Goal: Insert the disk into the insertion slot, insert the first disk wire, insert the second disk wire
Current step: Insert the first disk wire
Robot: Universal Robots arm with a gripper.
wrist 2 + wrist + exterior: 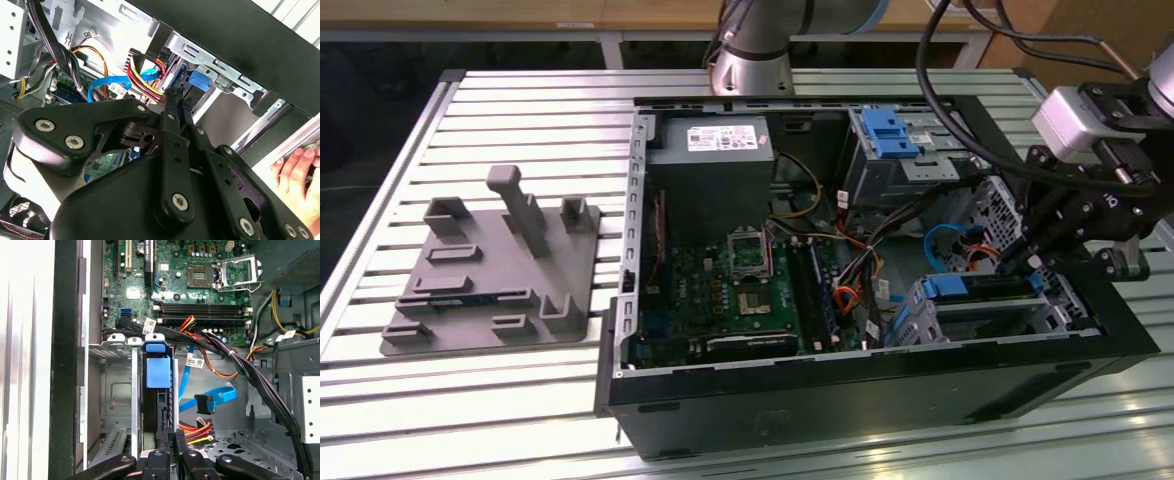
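Observation:
The disk (981, 288), framed by its blue caddy, sits in the insertion slot (994, 322), a grey metal cage at the case's corner on the exterior view's right. In the first wrist view the disk (159, 375) stands edge-on inside the cage (112, 390). My gripper (1017, 262) is almost shut with something between its fingers, its tips (171, 436) right at the disk's end. The second wrist view puts the gripper (175, 97) just short of the blue caddy (199, 80). A blue wire with a black plug (205, 402) and a red-yellow-black wire plug (200, 429) hang loose beside the disk.
A taller grey bay with a blue latch (894, 135), the power supply (710, 150) and the motherboard (734, 290) fill the case. Black cable bundles (260, 385) run beside the cage. A grey fixture plate (494, 270) lies on the table. A person's hand (295, 170) rests outside the case.

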